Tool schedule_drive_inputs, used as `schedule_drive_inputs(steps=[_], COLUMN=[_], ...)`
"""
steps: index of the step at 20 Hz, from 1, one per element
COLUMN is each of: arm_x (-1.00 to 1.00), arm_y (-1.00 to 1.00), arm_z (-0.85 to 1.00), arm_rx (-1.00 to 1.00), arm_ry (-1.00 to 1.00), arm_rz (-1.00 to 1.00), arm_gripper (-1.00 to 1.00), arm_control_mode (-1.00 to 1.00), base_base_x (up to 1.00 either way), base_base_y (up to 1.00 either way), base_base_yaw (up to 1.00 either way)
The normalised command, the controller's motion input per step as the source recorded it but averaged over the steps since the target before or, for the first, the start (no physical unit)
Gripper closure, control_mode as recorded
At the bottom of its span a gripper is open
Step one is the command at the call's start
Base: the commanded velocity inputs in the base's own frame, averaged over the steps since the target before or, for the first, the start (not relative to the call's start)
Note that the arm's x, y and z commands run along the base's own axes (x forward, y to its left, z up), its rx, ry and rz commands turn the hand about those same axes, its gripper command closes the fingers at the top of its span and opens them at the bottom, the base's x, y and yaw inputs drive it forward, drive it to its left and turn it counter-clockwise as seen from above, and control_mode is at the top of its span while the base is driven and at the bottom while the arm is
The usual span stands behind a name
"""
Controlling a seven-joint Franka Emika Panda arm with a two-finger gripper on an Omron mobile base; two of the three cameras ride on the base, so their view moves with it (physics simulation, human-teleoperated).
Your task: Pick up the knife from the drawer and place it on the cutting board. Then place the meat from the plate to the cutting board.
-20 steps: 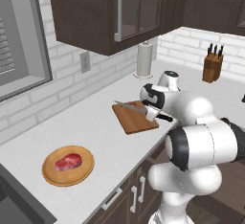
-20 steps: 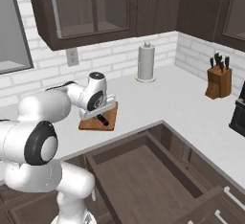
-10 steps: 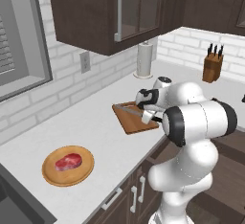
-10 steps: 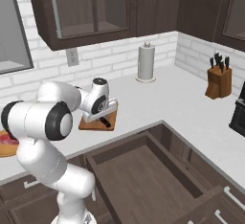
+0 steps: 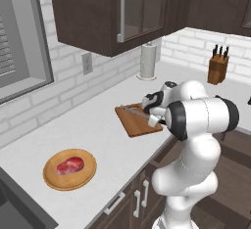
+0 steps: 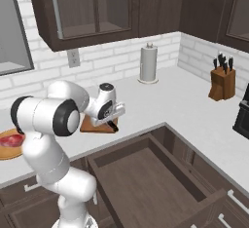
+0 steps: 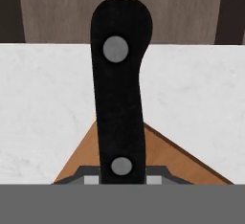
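- I am working at a pale marble-look counter (image 5: 98,135) running under dark wood wall cabinets (image 5: 122,12) and a white brick backsplash (image 5: 68,83).
- A paper towel roll (image 5: 148,60) is standing far back by the wall, and a tan knife block (image 5: 217,67) is sitting far to the right in the corner.
- Below the counter edge, the drawer (image 6: 151,178) is hanging wide open in the right base view.
- My pincer (image 5: 149,113) is hovering low over the near end of the cutting board (image 5: 132,125), clamped tight on the knife (image 7: 118,94).
- The knife's black handle, with two grey rivets, is rising up the middle of the hand view; its silver blade is stretching across the brown board in the left base view.
- Whether the blade is touching the board, I cannot tell.
- The meat (image 5: 69,165), red-pink and marbled, is lying on the round tan plate (image 5: 51,181), well apart to the left of the board.
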Motion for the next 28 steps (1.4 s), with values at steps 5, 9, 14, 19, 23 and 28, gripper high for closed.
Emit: schedule_drive_inputs(steps=[5, 9, 14, 19, 23, 28], arm_x=[0.29, 0.13, 0.03, 0.10, 0.20, 0.27], arm_y=[0.18, 0.31, 0.46, 0.21, 0.01, 0.25], arm_z=[0.00, 0.00, 0.15, 0.30, 0.43, 0.14], arm_rx=[0.00, 0.00, 0.00, 0.00, 0.00, 0.00], arm_ry=[0.00, 0.00, 0.00, 0.00, 0.00, 0.00], arm_rz=[-0.35, -0.37, -0.23, 0.02, 0.23, 0.18], arm_gripper=[1.00, 1.00, 1.00, 1.00, 1.00, 1.00], arm_control_mode=[-1.00, -1.00, -1.00, -1.00, -1.00, -1.00], base_base_x=[0.00, 0.00, 0.00, 0.00, 0.00, 0.00], base_base_y=[0.00, 0.00, 0.00, 0.00, 0.00, 0.00], base_base_yaw=[0.00, 0.00, 0.00, 0.00, 0.00, 0.00])
